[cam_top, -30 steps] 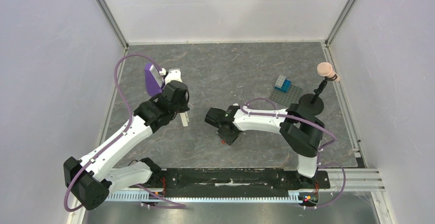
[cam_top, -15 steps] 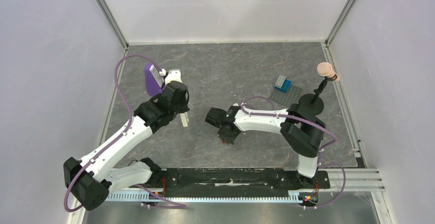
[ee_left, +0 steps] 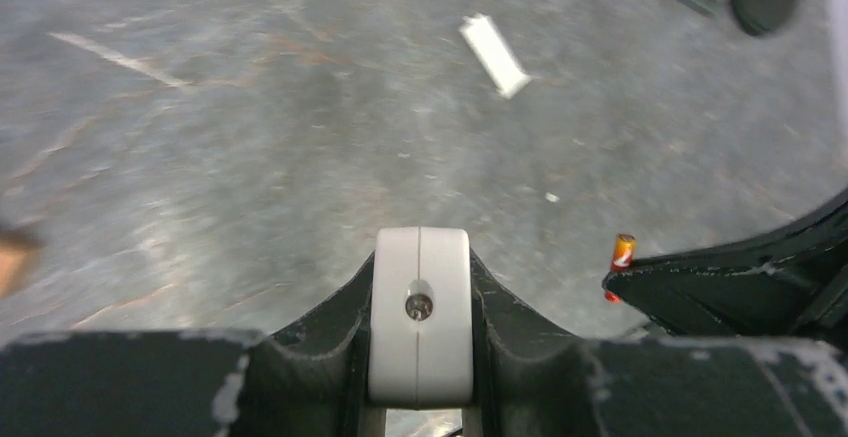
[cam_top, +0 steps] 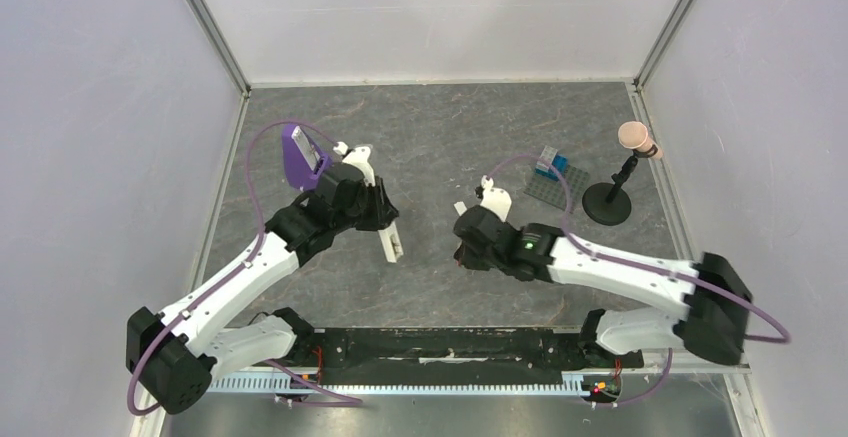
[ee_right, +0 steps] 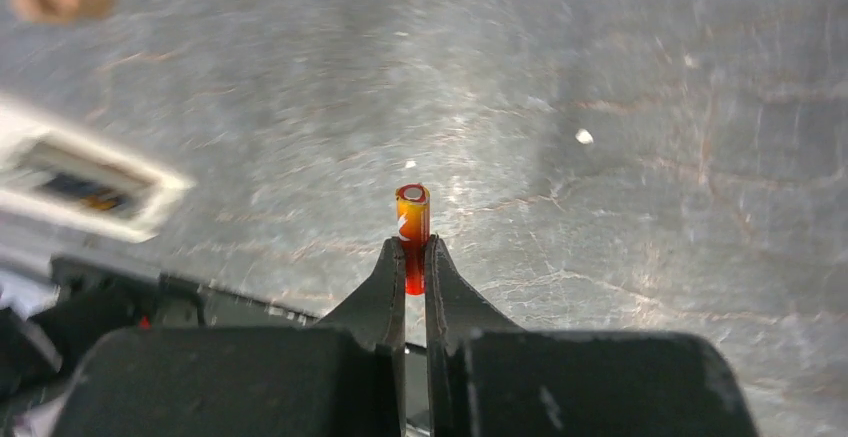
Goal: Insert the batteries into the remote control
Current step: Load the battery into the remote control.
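Right arm: stretched low from its base toward mid-table, wrist tipped down.
Right gripper: nipped narrow on the rear end of the red-orange battery. Its long axis runs straight ahead of my fingers and its free end points forward, off the table.
Left arm: reaching inward, elbow bent.
Left gripper: clamped on the remote control, whose length runs on past my fingertips. The battery sits ahead-right.

Right pincer clamped on red-orange battery, tip protruding; white remote control at left, blurred.
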Available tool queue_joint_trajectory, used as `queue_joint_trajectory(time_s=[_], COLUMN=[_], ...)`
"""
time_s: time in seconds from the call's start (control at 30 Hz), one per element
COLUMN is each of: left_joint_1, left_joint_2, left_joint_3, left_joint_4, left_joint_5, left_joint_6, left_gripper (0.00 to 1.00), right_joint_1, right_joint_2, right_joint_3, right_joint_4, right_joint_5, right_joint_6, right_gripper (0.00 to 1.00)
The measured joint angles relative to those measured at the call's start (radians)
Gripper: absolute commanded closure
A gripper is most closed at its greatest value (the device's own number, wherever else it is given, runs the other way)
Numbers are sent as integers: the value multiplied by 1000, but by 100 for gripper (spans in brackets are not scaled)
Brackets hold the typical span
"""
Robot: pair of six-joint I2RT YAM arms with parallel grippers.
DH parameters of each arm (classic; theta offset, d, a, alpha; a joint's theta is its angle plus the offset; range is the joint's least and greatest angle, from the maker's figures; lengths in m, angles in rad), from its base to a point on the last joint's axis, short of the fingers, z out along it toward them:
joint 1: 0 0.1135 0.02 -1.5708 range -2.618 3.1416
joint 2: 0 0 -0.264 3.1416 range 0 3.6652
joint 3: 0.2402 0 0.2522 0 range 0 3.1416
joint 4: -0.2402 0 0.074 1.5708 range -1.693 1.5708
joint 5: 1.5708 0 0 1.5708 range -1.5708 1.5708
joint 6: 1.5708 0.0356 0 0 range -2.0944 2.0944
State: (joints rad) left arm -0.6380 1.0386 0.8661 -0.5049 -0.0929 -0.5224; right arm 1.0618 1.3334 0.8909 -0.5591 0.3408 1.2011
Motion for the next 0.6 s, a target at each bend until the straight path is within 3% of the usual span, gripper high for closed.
queue_joint_trajectory(time_s=[0.17, 0.3, 0.6], left_joint_1=[0, 0, -4], left_joint_2=[21, 96, 257], left_joint_3=[-72, -123, -187], left_joint_4=[195, 386, 729], left_joint_5=[268, 445, 626], left_joint_6=[-48, -163, -406], left_gripper=[98, 98, 98], right_joint_1=[-16, -21, -21], right_joint_2=[-200, -225, -175], right_joint_3=[-3, 81, 222], right_joint_4=[49, -17, -208], right_joint_5=[-92, -195, -293], right_joint_6=[-298, -491, -636], right_gripper=[100, 100, 100])
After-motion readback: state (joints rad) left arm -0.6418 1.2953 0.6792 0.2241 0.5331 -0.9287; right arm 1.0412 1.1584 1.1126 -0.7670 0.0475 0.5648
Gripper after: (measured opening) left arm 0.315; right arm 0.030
